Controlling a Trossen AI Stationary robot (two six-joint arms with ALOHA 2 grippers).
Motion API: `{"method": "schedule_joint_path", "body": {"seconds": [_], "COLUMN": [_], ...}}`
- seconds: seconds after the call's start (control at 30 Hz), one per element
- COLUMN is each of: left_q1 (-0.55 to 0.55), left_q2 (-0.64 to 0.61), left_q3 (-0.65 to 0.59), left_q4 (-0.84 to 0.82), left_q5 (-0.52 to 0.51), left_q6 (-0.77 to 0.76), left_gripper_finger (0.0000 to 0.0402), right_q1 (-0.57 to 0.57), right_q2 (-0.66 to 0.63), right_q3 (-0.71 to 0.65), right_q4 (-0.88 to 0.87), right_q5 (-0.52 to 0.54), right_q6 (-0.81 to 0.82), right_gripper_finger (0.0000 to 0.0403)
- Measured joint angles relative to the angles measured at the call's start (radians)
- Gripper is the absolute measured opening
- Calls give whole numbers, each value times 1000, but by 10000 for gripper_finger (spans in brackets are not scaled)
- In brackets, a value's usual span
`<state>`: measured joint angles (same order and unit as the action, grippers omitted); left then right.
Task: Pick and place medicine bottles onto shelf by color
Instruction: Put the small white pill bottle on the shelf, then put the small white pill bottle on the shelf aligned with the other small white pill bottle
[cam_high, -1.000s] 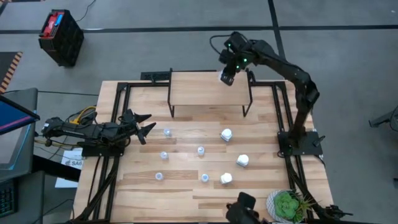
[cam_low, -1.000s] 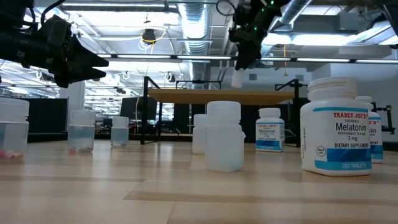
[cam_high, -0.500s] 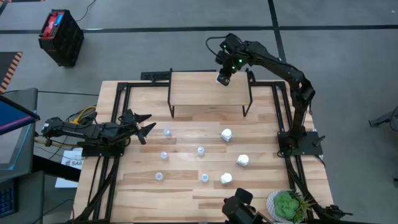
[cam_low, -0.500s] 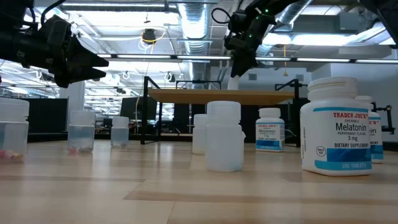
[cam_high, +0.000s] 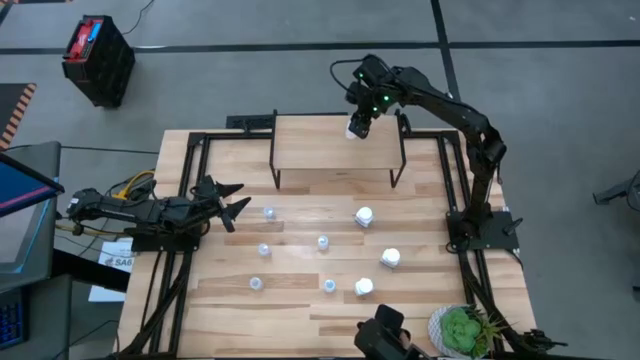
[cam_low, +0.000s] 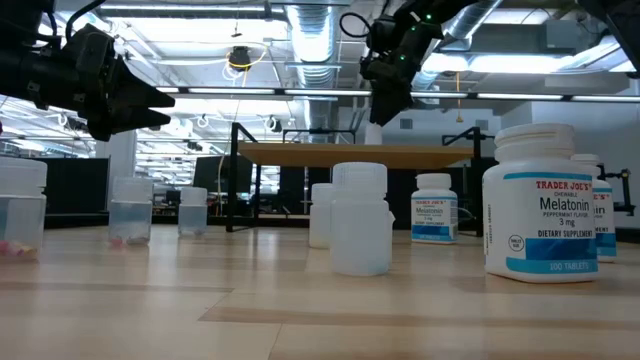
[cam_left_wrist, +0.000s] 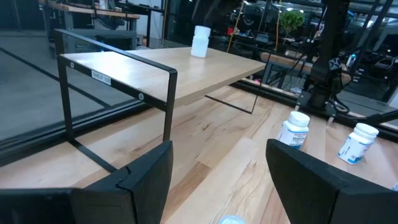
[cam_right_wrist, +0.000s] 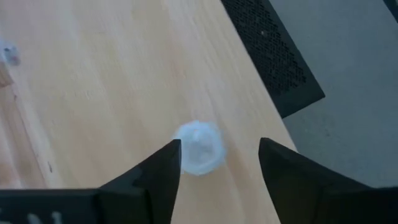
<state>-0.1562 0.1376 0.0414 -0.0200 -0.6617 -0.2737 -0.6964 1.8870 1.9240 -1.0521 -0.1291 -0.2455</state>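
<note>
The nearest white bottle (cam_low: 541, 203) reads "TRADER JOE'S Melatonin, 3 mg, DIETARY SUPPLEMENT, 100 TABLETS".

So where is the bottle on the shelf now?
In the high view, the bottle stands on the shelf, toward its back edge, a little right of the middle, directly under the open right gripper.

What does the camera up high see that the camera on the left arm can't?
Only the high view shows the green potted plant, the small pale-blue bottles on the table, and the right gripper open above a bottle. Only the left wrist view shows the left gripper close up, fingers wide apart. Both show the light-wood shelf with one white bottle on it, plus white labelled bottles below.
</note>
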Motion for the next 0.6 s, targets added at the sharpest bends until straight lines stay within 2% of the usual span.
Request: {"method": "schedule_joint_path", "body": {"seconds": [0.17, 0.33, 0.47, 0.6], "left_q1": [0, 0, 0, 0], "left_q2": [0, 0, 0, 0], "left_q3": [0, 0, 0, 0], "left_q4": [0, 0, 0, 0], "left_q5": [0, 0, 0, 0], "left_q6": [0, 0, 0, 0], "left_gripper_finger": [245, 245, 245, 245], "right_q1": [4, 17, 66, 146], "right_q2": [-1, -1, -5, -11], "right_q3": [21, 118, 193, 203], "right_q4": [-13, -117, -246, -349], "right_q5": [-1, 0, -2, -2], "right_q6": [5, 56, 97, 100], "right_gripper_finger": [240, 239, 239, 239]}}
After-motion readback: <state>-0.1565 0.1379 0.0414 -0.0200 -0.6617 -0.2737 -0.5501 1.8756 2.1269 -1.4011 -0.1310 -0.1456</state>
